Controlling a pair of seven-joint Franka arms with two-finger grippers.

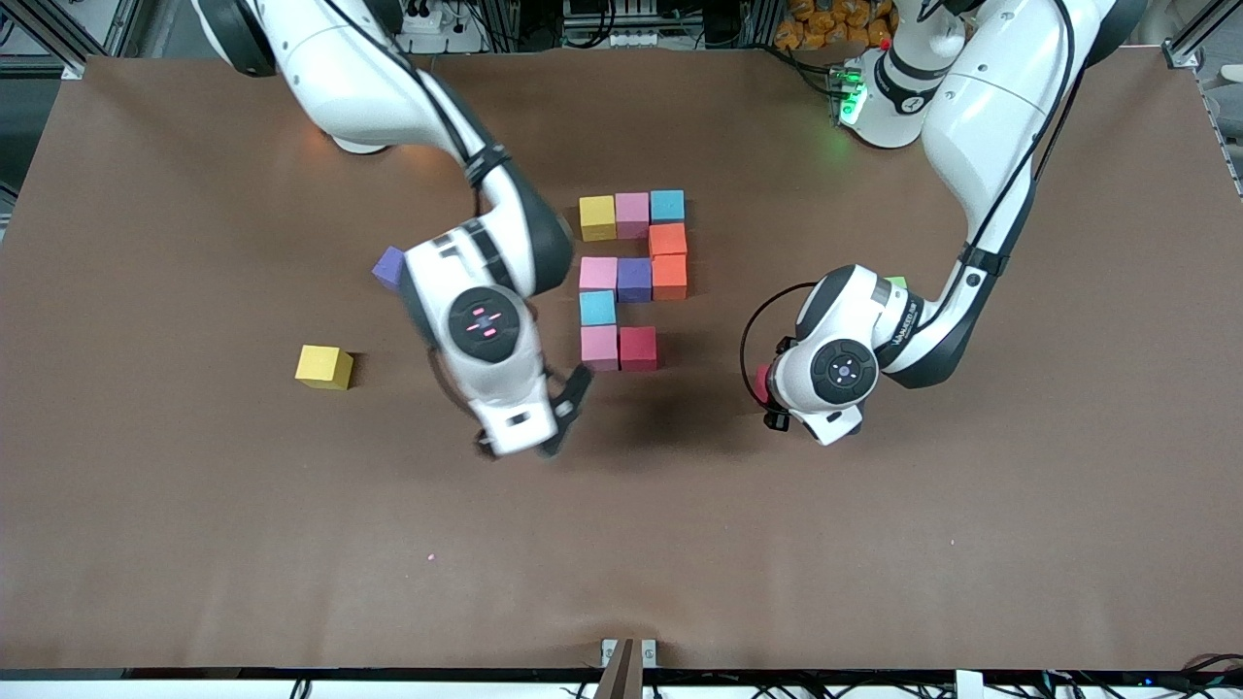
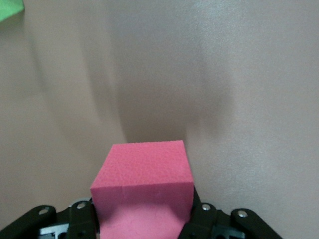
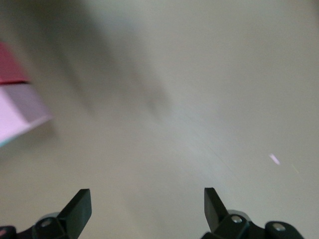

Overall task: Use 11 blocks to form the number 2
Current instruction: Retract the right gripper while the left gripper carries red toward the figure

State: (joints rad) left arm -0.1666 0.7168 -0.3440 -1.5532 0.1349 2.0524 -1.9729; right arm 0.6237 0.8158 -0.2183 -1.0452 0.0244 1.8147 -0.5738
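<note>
The left gripper (image 1: 767, 388) is clamped on a red block (image 2: 142, 186), up over bare table toward the left arm's end, beside the block figure. The right gripper (image 1: 554, 413) hangs with its fingers (image 3: 79, 206) spread wide and holding nothing, over the table just nearer the front camera than the figure's pink block (image 1: 599, 347) and red neighbour (image 1: 638, 348).

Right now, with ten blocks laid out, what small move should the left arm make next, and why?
Probably carry the red block, gripped in the left end effector, toward the red cube ending the figure's bottom row and set it beside that cube, on the left arm's side. That row has two blocks; the top has three. The right end effector is open, empty.
</note>
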